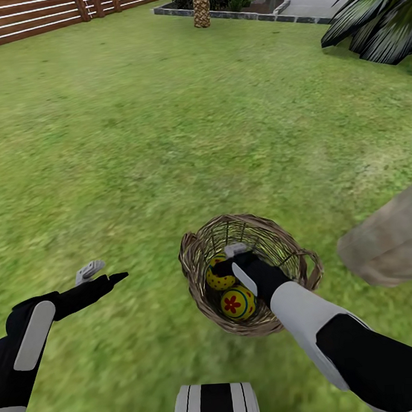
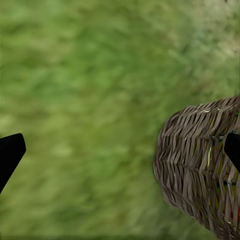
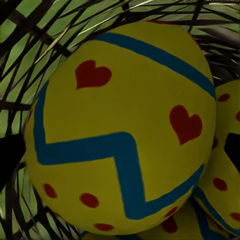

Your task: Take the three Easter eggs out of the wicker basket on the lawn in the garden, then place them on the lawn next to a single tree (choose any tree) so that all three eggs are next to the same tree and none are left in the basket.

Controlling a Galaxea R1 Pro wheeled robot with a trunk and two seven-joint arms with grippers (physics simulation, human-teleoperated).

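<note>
A: So where's your R gripper (image 1: 236, 260) rn?

B: Down inside the wicker basket (image 1: 305, 258), w/ the fingers apart. On the R wrist cam you've got one dark fingertip (image 3: 10, 157) at each edge of frame and the heart egg (image 3: 120, 120) sitting between them, nothing pinched yet. Head cam shows two more eggs in the basket beside your wrist: the dotted egg (image 1: 220, 280) and the flower egg (image 1: 237, 303). All three in the basket, none on the lawn (image 1: 136, 143).

A: L side?

B: L gripper (image 1: 104, 273) hangs over grass well apart from the basket, fingers apart, holding nothing. Its cam catches the basket wall (image 2: 200, 160) off to one side.

A: How'll the egg handle?

B: My guess: glossy shell, so slippery and rigid, prob light. Rounded everywhere, so it can squirt out if you close off-centre. Take it across the widest belly, pads on opposite sides around that blue zigzag band, and close gently. Basket's open twig weave, so watch a fingertip snagging btw strands.

A: Which way's it pointing?

B: On the wrist cam the long axis looks tilted, running diagonally across the frame, heart end one way and dotted end the other. Can't tell which end is the narrow one. Ideally you'd close across that axis, not along it. Grey-brown trunk (image 1: 389, 238) is close by the basket on your R, looks like a fair drop spot
</note>
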